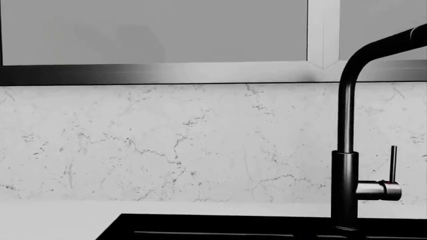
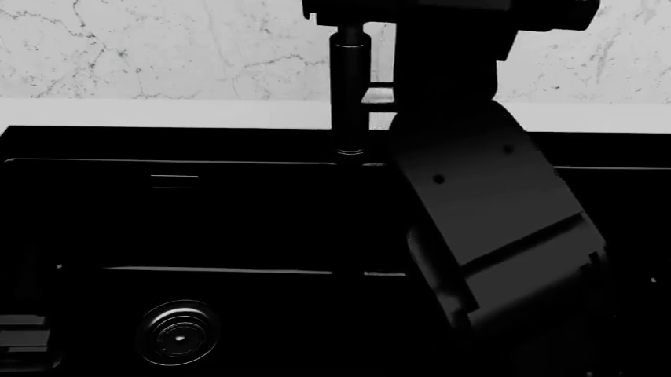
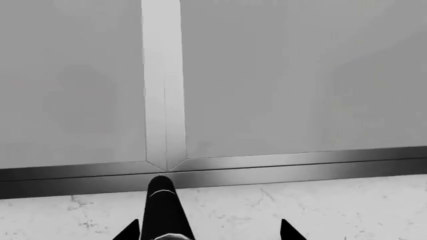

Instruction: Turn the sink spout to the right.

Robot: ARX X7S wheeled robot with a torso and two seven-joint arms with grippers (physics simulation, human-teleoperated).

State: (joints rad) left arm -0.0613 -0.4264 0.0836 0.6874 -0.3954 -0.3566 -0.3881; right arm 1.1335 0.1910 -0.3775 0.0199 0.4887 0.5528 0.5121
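At the lower left of the head view a round drain [image 2: 178, 333] is seen in the sink [image 2: 63, 149]. The right arm [image 2: 482, 212] is raised at centre. Behind it, at upper centre, the sink spout [image 2: 350, 86] stands upright. In the right wrist view the right gripper [image 3: 208, 234] is spread wide around the spout. The left gripper cannot be seen.
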